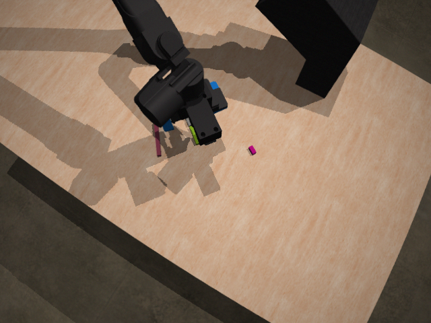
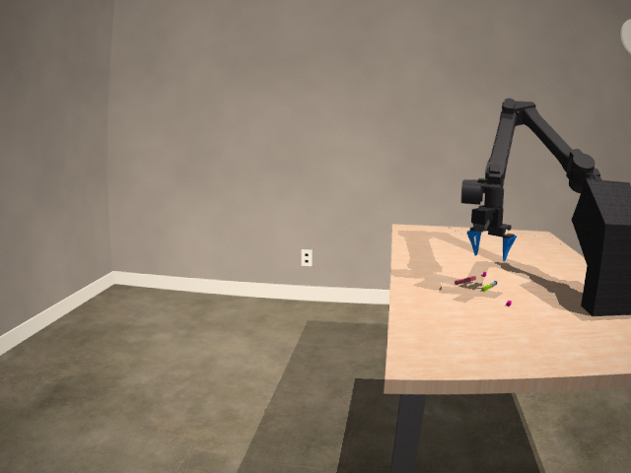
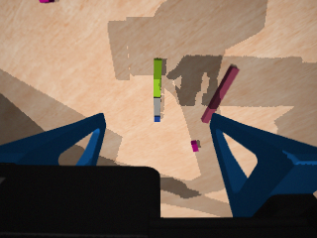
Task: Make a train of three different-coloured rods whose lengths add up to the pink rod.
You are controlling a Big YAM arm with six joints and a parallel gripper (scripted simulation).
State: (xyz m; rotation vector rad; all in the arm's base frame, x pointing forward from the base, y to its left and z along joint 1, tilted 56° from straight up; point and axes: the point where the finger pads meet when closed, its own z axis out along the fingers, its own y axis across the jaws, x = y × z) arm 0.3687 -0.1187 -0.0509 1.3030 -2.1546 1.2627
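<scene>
A lime rod (image 3: 158, 77) (image 1: 193, 134) (image 2: 487, 287), a grey rod (image 3: 158, 105) and a small blue rod (image 3: 157, 119) lie end to end in one straight line on the table (image 1: 313, 215) (image 2: 458, 351). In the top view the arm hides most of this line. The pink rod (image 3: 220, 94) (image 1: 157, 140) (image 2: 464, 280) lies slanted beside it, apart from it. One magenta rod (image 3: 194, 145) (image 2: 483, 273) lies near the pink rod's end. A second magenta rod (image 1: 252, 149) (image 2: 508, 303) lies farther off. My gripper (image 3: 158, 119) (image 2: 490, 255) is open and empty, raised above the line's blue end.
A black box (image 1: 320, 42) (image 2: 606, 249) stands at the table's edge. The table's edges drop to a grey floor (image 2: 153, 381).
</scene>
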